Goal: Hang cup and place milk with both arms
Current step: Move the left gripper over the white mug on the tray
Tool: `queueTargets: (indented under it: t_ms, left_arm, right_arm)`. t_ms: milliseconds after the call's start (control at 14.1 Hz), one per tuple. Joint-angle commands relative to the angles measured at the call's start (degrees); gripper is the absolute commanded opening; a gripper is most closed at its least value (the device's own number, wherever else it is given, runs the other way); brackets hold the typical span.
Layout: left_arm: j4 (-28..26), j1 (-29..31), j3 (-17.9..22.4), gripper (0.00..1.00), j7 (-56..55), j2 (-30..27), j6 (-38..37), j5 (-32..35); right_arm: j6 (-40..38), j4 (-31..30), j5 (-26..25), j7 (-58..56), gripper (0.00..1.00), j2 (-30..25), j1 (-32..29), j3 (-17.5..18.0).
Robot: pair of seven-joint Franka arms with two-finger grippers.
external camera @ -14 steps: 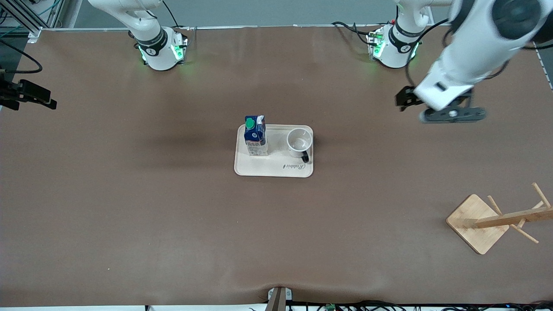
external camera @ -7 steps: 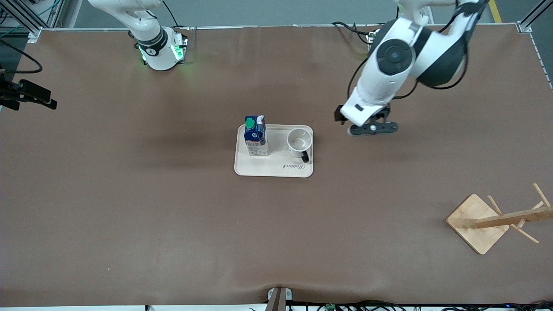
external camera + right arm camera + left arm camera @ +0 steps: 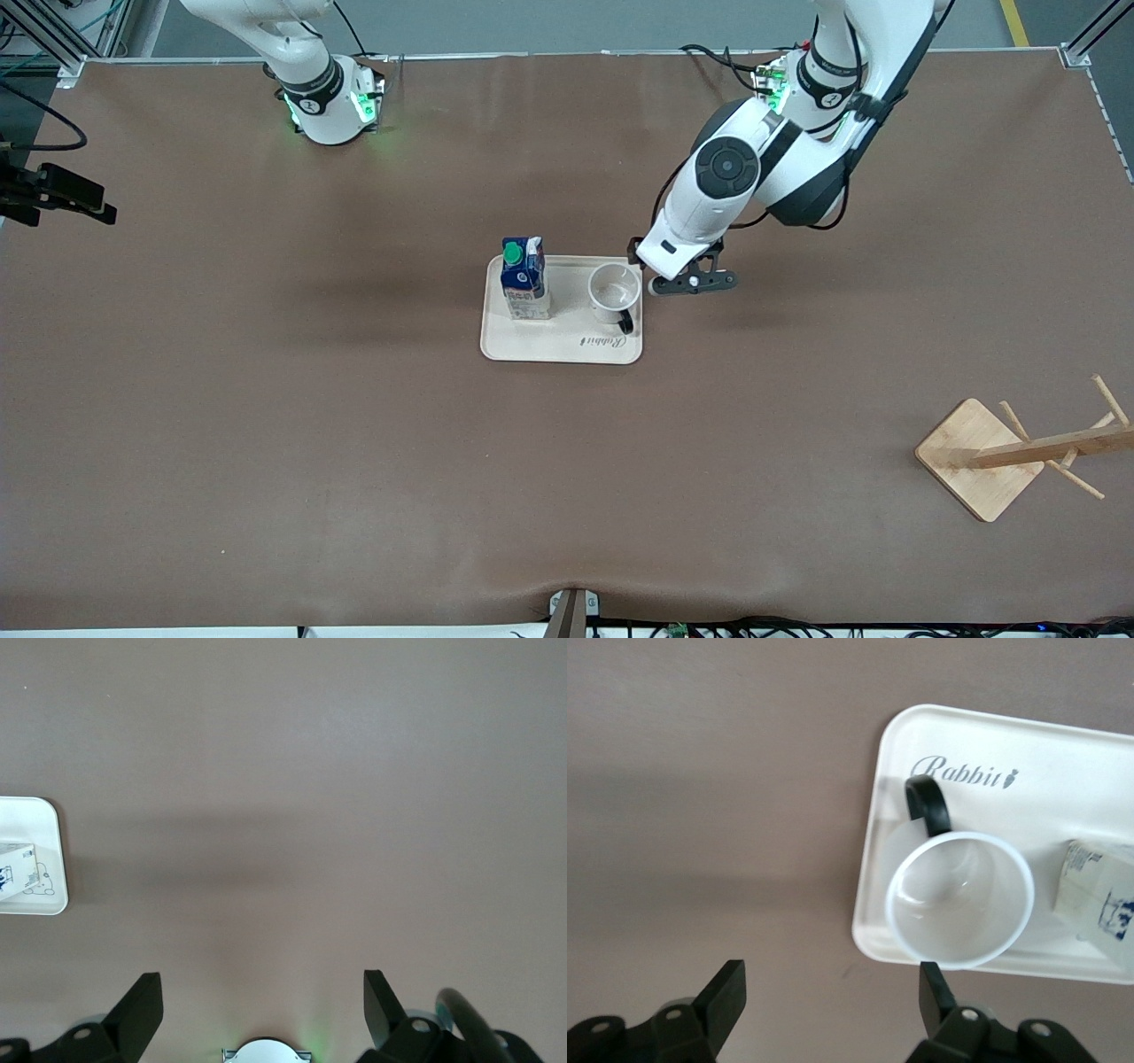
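Cup: we see the cup upright on the tray, in the tray's corner toward the left arm's end and away from the front camera, its black handle turned toward the front camera.
Milk: the milk stands upright at the tray's edge toward the right arm's end, apart from the cup.
Left gripper: the left gripper hangs over bare table just off the tray's edge beside the cup; in its wrist view the fingers are spread wide with nothing between them.
Right gripper: we find the right gripper waiting over bare table, jaws wide and empty, at the left edge of the front view.
Rack: the wooden rack lies near the table's corner toward the left arm's end and the front camera, well apart from the tray.
Risk, grip: we judge that a finger coming down on the rim, not around the wall, could tip the cup or shove it into the milk.
Risk, tray: a sideways push could slide the light tray and carry both things off their spots.
Risk, handle: a grasp covering the handle would leave nothing to hook on a peg.
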Motion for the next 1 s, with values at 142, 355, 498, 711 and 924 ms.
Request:
queueTargets:
  t_ms: [142, 355, 498, 711, 924]
  left_arm:
    - [0.96, -1.81, 0.00, 0.81, -9.41, 6.07, 5.86, 5.68]
    - [2.37, -3.04, -0.09, 0.72, -15.57, 9.23, 6.22, 9.39]
    - [3.34, -3.40, 0.00, 0.70, -17.07, 10.91, 6.31, 9.48]
    - [3.51, -3.48, 0.00, 0.58, -18.57, 12.67, 8.15, 10.71]
    - [3.34, -3.49, 0.00, 0.36, -19.01, 13.20, 8.15, 11.33]
  right_arm:
    - [-0.11, 1.10, 2.79, -0.34, 1.00, 2.70, -1.40, 0.50]
    - [0.42, 0.84, 2.70, -0.17, 1.00, 5.41, -1.06, 0.50]
    - [0.33, 0.75, 2.88, -0.25, 1.00, 6.47, -1.49, 0.59]
    - [0.15, 0.84, 2.88, -0.51, 1.00, 6.91, -1.58, 0.59]
    - [0.07, 0.58, 2.97, -0.43, 1.00, 7.35, -1.84, 0.50]
